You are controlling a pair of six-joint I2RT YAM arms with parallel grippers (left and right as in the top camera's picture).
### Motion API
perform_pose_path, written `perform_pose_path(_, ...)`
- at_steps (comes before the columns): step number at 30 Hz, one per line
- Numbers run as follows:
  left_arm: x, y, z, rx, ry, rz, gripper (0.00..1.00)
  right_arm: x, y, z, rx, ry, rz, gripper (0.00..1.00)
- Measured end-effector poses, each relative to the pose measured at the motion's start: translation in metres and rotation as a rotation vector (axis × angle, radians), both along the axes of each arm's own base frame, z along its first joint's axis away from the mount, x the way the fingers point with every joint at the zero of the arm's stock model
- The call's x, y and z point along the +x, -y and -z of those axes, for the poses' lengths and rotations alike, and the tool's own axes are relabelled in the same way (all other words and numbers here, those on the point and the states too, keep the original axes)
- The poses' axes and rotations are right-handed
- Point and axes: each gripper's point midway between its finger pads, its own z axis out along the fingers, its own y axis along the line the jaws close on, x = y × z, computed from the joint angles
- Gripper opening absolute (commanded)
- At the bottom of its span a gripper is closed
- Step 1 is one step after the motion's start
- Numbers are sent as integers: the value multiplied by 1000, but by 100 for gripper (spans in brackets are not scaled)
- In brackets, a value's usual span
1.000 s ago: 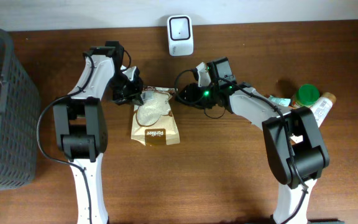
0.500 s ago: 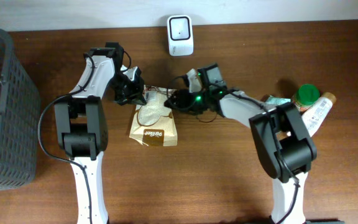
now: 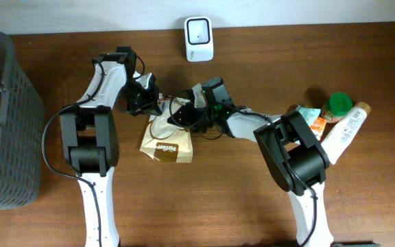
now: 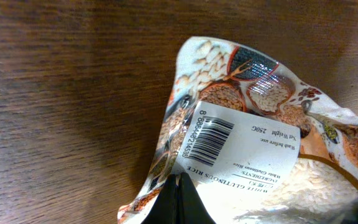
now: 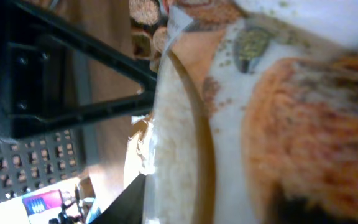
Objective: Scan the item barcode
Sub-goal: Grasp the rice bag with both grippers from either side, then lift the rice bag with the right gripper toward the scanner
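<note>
On my bench (image 3: 252, 206), a white bottle (image 3: 345, 127) lies just right of the green-lidded jar (image 3: 337, 106), a small packet (image 3: 310, 115) just left, a dark mesh basket (image 3: 2, 116) far left.

- The rice bag (image 4: 291, 180) lies crumpled on the brown wooden table (image 4: 67, 112), filling the right half of the view.
- A white label (image 4: 253, 149) sits slanted across the bag, with its barcode (image 4: 211, 140) at the left end.
- The left gripper (image 4: 179, 186) comes in at the near edge, its dark fingers pressed together on the bag just beneath the label.
</note>
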Motion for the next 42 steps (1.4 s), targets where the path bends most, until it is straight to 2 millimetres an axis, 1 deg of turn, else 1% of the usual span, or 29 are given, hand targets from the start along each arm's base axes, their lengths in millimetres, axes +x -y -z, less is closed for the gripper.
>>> perform_pose_path(1, 0, 0, 0, 0, 0, 0, 0, -1, 0, 3, -1, -6, -1, 9)
perform_pose_path(4, 0, 0, 0, 2, 3, 4, 0, -1, 0, 3, 2, 5, -12, 4)
perform_pose_path(8, -1, -2, 0, 12, 4, 22, 0, -2, 0, 1, 7, 44, -45, 4)
perform_pose_path(12, -5, -10, -5, 37, -9, 48, 0, -4, 4, -2, 29, 65, -83, 4)
perform_pose_path(14, 2, -21, -14, 49, 12, 36, 0, -4, 8, -3, 41, 67, -100, 4)
perform_pose_path(16, 12, -36, -28, 59, 46, 11, 0, -5, 13, -5, 43, 73, -116, 4)
perform_pose_path(17, 18, -49, -43, 66, 79, -15, 0, -6, 16, -7, 41, 79, -125, 4)
perform_pose_path(18, 23, -57, -55, 70, 113, -32, 1, -8, 17, -12, 40, 88, -132, 4)
perform_pose_path(19, 28, -65, -70, 73, 151, -50, 5, -8, 18, -13, 38, 103, -140, 4)
perform_pose_path(20, 32, -72, -84, 77, 184, -64, 11, -8, 19, -26, 41, 121, -143, 4)
perform_pose_path(21, 34, -78, -96, 80, 216, -75, 21, -8, 18, -34, 47, 146, -153, 4)
perform_pose_path(23, 39, -91, -130, 89, 303, -97, 53, -9, 17, -67, 86, 225, -184, 4)
perform_pose_path(24, 40, -95, -142, 92, 331, -103, 64, -11, 16, -88, 116, 271, -208, 4)
perform_pose_path(25, 41, -97, -148, 94, 347, -108, 81, -13, 17, -105, 145, 309, -230, 4)
perform_pose_path(26, 41, -99, -151, 95, 354, -111, 99, -15, 19, -126, 176, 349, -248, 4)
perform_pose_path(27, 41, -102, -151, 97, 352, -116, 99, -18, 24, -148, 209, 381, -261, 4)
perform_pose_path(30, 40, -105, -149, 98, 347, -122, 99, -18, 43, -181, 251, 419, -256, 4)
perform_pose_path(33, 40, -106, -149, 98, 347, -124, 99, -11, 76, -219, 292, 474, -220, 4)
perform_pose_path(34, 40, -106, -149, 98, 347, -124, 99, -9, 84, -227, 299, 488, -210, 4)
perform_pose_path(36, 40, -106, -149, 98, 347, -124, 99, -8, 99, -242, 313, 495, -189, 4)
perform_pose_path(37, 40, -106, -149, 98, 347, -124, 99, -9, 101, -245, 317, 494, -186, 4)
perform_pose_path(39, 40, -106, -149, 98, 347, -124, 99, -11, 104, -250, 331, 482, -188, 4)
perform_pose_path(42, 40, -106, -149, 98, 347, -124, 99, -14, 103, -251, 343, 453, -190, 4)
